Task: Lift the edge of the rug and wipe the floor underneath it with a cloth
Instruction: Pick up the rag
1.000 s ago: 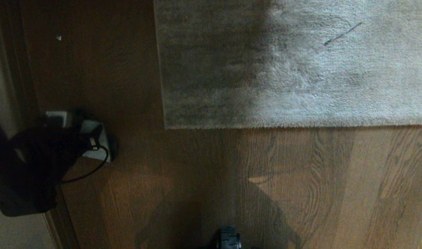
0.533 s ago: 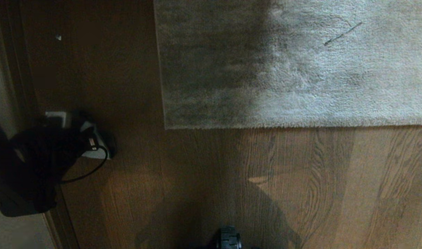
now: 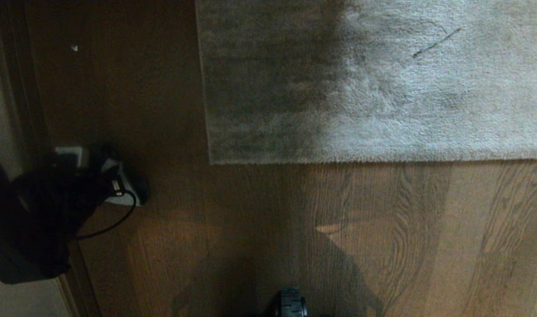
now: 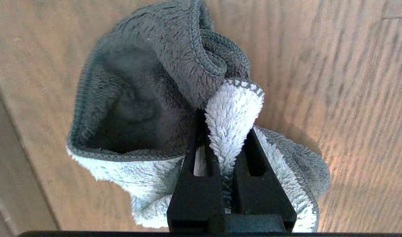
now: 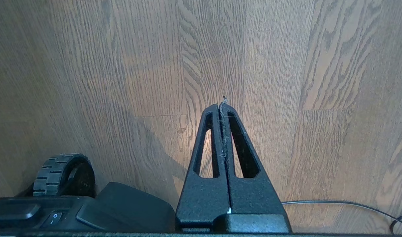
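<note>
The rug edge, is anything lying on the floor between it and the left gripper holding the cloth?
Nothing visible does. The left gripper is shut on the cloth at the far left of the head view, and only bare floor lies between it and the rug edge, which lies flat.

The floor [image 3: 383, 237] in front of the rug edge [image 3: 374, 161] is bare wood all the way across, so a gripper could slide along it from left to right. On the far left, the left arm [image 3: 39, 211] and the cloth [image 3: 123, 193] fill the spot by the wall, with a thin black cable [image 3: 114, 224] looping out beside them. Low in the near middle, a small black wheel [image 3: 290, 304] pokes into the floor space.
</note>
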Robot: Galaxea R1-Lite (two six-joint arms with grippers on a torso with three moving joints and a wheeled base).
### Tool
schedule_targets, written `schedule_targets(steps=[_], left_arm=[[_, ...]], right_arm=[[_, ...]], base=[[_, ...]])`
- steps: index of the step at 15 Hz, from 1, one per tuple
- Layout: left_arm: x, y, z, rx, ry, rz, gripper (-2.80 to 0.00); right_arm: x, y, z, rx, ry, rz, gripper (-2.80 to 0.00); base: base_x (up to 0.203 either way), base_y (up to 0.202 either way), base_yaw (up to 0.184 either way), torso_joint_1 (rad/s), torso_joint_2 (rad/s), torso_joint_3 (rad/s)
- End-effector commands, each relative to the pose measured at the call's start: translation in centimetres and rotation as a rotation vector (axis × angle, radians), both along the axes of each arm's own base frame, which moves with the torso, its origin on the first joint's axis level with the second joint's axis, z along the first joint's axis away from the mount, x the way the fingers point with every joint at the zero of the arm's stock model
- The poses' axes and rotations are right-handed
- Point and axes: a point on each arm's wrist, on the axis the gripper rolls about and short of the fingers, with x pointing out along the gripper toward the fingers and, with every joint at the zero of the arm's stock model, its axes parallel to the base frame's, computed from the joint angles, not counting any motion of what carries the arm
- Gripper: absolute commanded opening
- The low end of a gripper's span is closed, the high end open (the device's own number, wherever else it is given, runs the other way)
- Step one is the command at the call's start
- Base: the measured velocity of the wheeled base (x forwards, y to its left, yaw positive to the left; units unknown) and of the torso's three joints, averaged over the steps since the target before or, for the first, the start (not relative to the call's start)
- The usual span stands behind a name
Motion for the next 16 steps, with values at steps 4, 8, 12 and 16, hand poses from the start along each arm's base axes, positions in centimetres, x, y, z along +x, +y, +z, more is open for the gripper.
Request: schedule_targets(steps=[4, 8, 12, 16], left_arm=[[-1.5, -0.2, 2.5, 0.019, -0.09, 0.009, -2.8], [-2.9, -0.6, 3.5, 0.023, -0.1, 0.005, -2.8], [-4.9, -1.3, 3.7, 0.018, -0.078, -0.007, -2.8], [-7.0, -1.8, 4.4, 0.019, -0.083, -0.016, -2.8]], right_arm=[[0.0, 0.0, 0.0, 0.0, -0.001, 0.0, -2.8], [0.0, 0.0, 0.0, 0.0, -0.001, 0.0, -2.8], [0.0, 0.0, 0.0, 0.0, 0.001, 0.0, -2.8], [0.0, 0.0, 0.0, 0.0, 0.0, 0.0, -2.8]], base=[[0.0, 0.0, 0.0, 0.0, 0.0, 0.0], [0.0, 0.0, 0.0, 0.0, 0.0, 0.0], [0.0, 0.0, 0.0, 0.0, 0.0, 0.0], [0.0, 0.0, 0.0, 0.0, 0.0, 0.0]])
